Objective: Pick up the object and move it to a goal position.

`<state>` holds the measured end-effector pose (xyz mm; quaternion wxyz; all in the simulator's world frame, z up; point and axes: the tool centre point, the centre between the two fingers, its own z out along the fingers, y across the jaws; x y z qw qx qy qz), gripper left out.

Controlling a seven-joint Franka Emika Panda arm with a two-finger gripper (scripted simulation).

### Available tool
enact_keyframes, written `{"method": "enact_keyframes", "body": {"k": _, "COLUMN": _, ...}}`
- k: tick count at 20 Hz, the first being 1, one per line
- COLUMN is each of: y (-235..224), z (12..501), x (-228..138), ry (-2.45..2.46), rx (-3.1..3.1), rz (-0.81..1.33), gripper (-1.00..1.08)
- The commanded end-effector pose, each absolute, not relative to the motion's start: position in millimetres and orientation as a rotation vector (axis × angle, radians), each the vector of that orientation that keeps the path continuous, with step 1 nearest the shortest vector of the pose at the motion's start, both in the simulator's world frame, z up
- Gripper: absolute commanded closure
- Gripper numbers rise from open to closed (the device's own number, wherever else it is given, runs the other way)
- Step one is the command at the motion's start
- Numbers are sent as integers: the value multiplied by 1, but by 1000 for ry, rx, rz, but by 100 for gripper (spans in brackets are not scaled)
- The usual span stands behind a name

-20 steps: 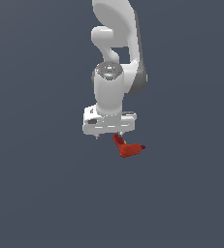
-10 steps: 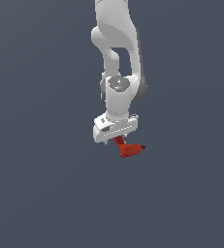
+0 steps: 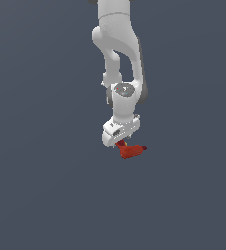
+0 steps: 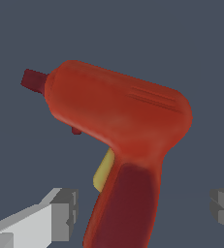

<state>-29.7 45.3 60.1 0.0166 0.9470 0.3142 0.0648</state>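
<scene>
White tool (image 3: 120, 141) hanging directly over the red drill (image 3: 132, 150), fingers (image 4: 60, 213) standing apart either side of its handle, not gripping

Plain dark grey-blue backdrop (image 3: 36, 122), uniform, featureless, filling both views

One white robot arm (image 3: 118, 58) is seen, fitted with one gripper (image 3: 120, 141). Two grey fingertips (image 4: 65, 213) are counted in the wrist view. One red drill-like object (image 4: 118, 131) is shown; nothing else can be counted.
</scene>
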Motion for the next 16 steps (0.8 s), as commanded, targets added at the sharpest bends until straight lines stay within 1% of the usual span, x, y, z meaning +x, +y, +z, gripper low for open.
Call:
{"method": "enact_keyframes", "body": {"k": 1, "y": 49, "z": 56, "x": -32, "ry": 1022, "rx": 2929, "rz": 211, "gripper": -100}}
{"method": "enact_keyframes", "body": {"k": 9, "y": 50, "z": 51, "x": -33, "ry": 1038, "rx": 2924, "rz": 212, "gripper": -100}}
{"method": "enact_keyframes", "body": {"k": 16, "y": 51, "z": 30, "x": -31, "ry": 1044, "rx": 2921, "rz": 214, "gripper": -100}}
